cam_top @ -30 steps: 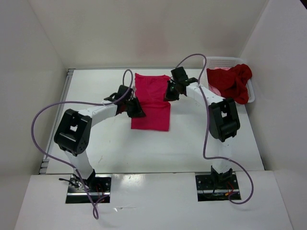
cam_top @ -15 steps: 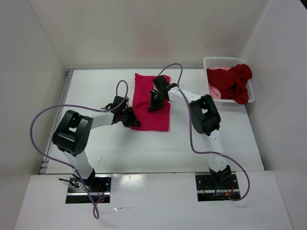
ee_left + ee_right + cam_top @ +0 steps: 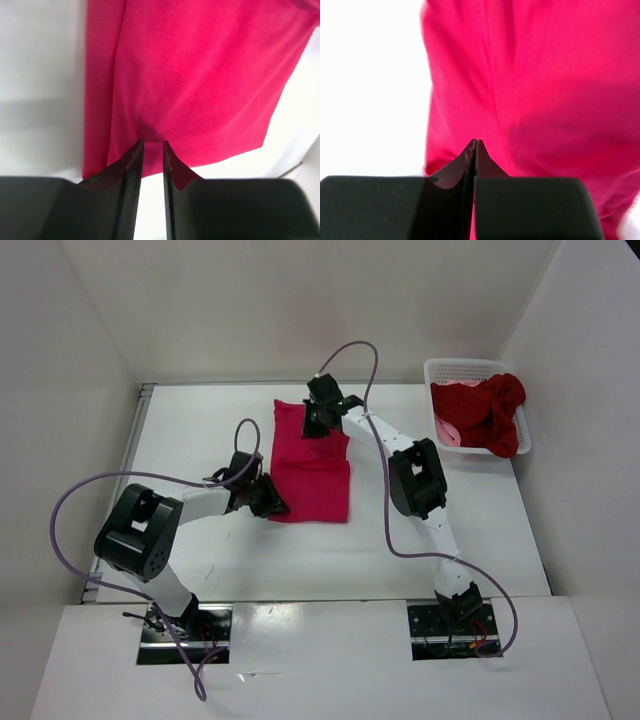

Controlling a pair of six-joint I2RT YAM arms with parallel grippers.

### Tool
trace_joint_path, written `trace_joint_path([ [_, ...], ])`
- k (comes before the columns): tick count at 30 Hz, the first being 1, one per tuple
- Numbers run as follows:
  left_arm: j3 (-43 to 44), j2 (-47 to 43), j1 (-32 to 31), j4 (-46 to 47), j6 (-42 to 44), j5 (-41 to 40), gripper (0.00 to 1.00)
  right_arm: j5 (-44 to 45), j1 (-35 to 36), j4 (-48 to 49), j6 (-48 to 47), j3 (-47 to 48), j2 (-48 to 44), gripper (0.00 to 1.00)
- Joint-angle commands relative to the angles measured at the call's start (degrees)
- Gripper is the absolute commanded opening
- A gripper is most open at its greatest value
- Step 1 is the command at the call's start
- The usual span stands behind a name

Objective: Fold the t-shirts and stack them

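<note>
**Magenta-pink t-shirt** [image 3: 312, 470]: lies flat on the white surface [image 3: 200, 430] between the two arms as a long rectangle, running from the far middle toward the near side. The left wrist view shows a lengthwise crease beside one long edge.

**Left pincer** [image 3: 151, 144]: at the near left corner of this shirt, low over the surface. The fingers stand a narrow slit apart with their tips at the hem. The cloth puckers toward the tips. Whether any cloth is caught between them cannot be told.

**Right pincer** [image 3: 474, 142]: at the far end of the same shirt, near its far edge. The fingers are pressed together with no gap, tips down over the cloth. No fabric shows between them.

**White mesh basket** [image 3: 462, 364]: at the far right corner of the surface, well apart from both pincers.

**Dark red t-shirt** [image 3: 490, 410]: crumpled in the basket, spilling over its right rim.

**Salmon-pink t-shirt** [image 3: 446, 430]: in the basket under the dark red one. Only a small patch shows at the near left side.
</note>
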Motion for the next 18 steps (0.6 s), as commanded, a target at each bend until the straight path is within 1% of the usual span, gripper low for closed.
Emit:
trace_joint_path([
  [1,-0.38,-3.36,-0.39,-7.78,1.16,-2.74,0.30,5.92,0.40,-3.44,-2.46,13.70,1.08,0.00],
  [2,-0.37,-4.33,-0.39,-8.57,1.16,-2.74,0.30,5.04,0.40,-4.94,-3.07,14.63,0.48,0.00],
  [4,1.03,-6.96,-0.39,-9.36,1.16,-2.74,0.31,3.20,0.40,-5.05,-3.08,8.69,-3.29,0.00],
  [5,2.17,-7.76,-0.39,-10.41,1.16,-3.35,0.31,0.75,0.40,-3.57,-3.08,4.22,-9.57,0.00],
  [6,2.18,-8.46,-0.39,-10.42,1.16,-3.36,0.31,-1.27,0.40,-1.64,-2.56,-6.27,-13.12,0.00],
  [7,2.70,-9.69,-0.39,-10.42,0.46,-3.36,0.31,-3.29,0.40,2.12,-2.03,-11.33,-16.28,0.01],
  [8,2.71,-9.70,-0.39,-10.42,0.46,-3.36,0.33,-5.58,0.40,3.03,-2.02,-15.47,-21.36,0.01],
  [9,2.71,-10.22,-0.39,-10.42,-0.07,-2.66,0.33,-6.90,0.40,3.73,-1.33,-22.82,-23.07,0.01],
  [12,2.18,-9.61,-0.39,-9.11,-0.60,-1.87,0.33,-11.92,1.18,4.88,-1.32,-31.47,-25.45,0.01],
  [15,1.13,-8.38,-0.39,-7.97,-0.60,-0.73,0.33,-12.46,1.80,6.28,-1.32,-34.40,-24.50,0.01],
  [17,1.13,-6.99,-0.39,-7.96,-0.60,-1.33,0.34,-13.07,1.80,6.29,-0.79,-34.41,-22.83,0.01],
  [18,1.13,-6.46,-0.39,-7.26,0.01,-1.86,0.34,-11.77,1.80,6.29,-0.79,-33.02,-20.91,0.01],
])
